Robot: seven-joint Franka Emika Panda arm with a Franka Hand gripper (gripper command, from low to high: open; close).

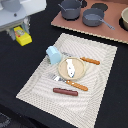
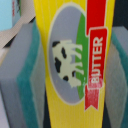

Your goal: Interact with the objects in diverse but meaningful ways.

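Observation:
My gripper (image 1: 19, 31) hangs at the exterior view's upper left, over the black table and away from the placemat. It is shut on a yellow butter packet (image 1: 22, 38). The wrist view is filled by this packet (image 2: 70, 30), with a cow picture and a red "BUTTER" ribbon, squeezed between the teal-padded fingers (image 2: 20, 85). On the placemat (image 1: 35, 82) stand a pale blue carton (image 1: 52, 54) and a tan plate (image 1: 61, 70) holding a small white oblong piece (image 1: 70, 67). A dark red-brown sausage (image 1: 65, 92) lies near the mat's front.
An orange-handled knife (image 1: 90, 61) and an orange-handled fork (image 1: 75, 85) flank the plate. Grey pots (image 1: 70, 8) and a pan (image 1: 94, 19) sit on a brown board (image 1: 80, 26) at the back right, with a bowl (image 1: 124, 19) at the exterior view's right edge.

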